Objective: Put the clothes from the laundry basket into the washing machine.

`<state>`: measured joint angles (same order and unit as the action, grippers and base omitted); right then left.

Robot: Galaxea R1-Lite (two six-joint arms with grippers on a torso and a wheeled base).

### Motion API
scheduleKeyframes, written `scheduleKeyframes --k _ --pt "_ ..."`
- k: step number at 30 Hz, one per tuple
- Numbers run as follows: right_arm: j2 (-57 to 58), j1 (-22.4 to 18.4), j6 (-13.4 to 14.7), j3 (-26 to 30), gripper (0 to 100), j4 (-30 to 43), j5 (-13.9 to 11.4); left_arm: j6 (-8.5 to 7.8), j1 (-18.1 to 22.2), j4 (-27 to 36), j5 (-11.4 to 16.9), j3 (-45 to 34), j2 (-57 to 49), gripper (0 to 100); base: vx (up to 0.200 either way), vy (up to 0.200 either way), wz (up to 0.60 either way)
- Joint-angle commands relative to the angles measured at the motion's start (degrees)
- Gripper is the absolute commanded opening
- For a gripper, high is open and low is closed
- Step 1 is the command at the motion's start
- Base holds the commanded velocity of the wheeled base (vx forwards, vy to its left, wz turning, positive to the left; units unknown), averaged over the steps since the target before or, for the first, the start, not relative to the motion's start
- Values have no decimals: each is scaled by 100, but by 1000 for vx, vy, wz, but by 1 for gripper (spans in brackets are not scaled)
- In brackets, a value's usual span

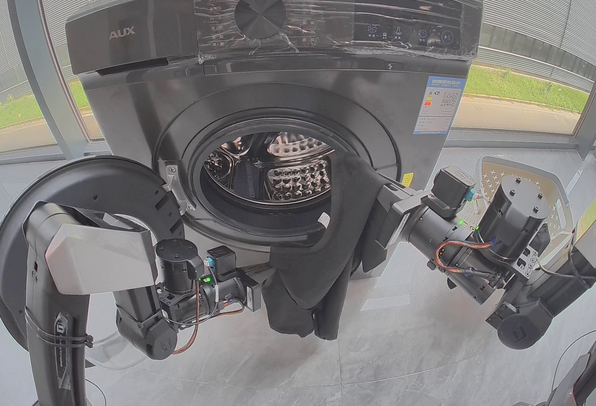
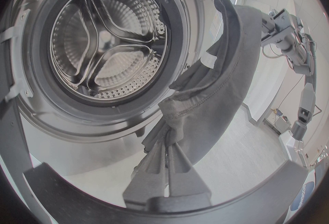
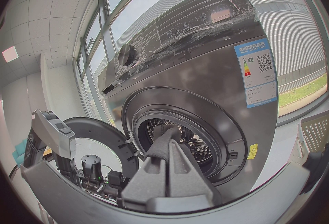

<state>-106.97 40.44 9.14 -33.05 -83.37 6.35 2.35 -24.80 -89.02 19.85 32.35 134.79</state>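
**Loading step: one piece up, not yet in**

The dark garment (image 1: 323, 252) hangs before the washing machine (image 1: 273, 91), at 4 o'clock of the drum (image 1: 273, 171), its tail sagging toward the floor. The right gripper (image 3: 168, 142) is pinched on its upper edge at 3 o'clock. The left gripper (image 2: 167, 142) is clamped on a bunched hem at 6. The door (image 1: 81, 190) stands wide at 9, and the laundry basket (image 1: 546, 190) is far out at 3. The cloth looks light, limp and prone to snagging, so bunched seams are likely the best hold.

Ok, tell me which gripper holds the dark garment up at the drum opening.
The right gripper: it is shut on the dark garment at the right edge of the drum opening, while the left gripper pinches the cloth lower, below the opening.
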Motion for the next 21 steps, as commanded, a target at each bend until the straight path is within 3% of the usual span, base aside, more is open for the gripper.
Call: scheduleKeyframes --k 1,5,6,21 --pt "-8 17 0 -9 0 -4 -2 -24 -192 -11 10 -19 258 0 0 0 0" --pt "-17 78 0 -26 0 -4 -2 -33 -280 -11 37 201 619 0 0 0 0" --pt "-25 87 0 -35 0 -4 -2 -33 -280 -11 46 228 645 100 0 0 0" --pt "-52 114 0 -70 0 -12 -2 -51 -342 -2 46 1168 1269 100 0 0 0"
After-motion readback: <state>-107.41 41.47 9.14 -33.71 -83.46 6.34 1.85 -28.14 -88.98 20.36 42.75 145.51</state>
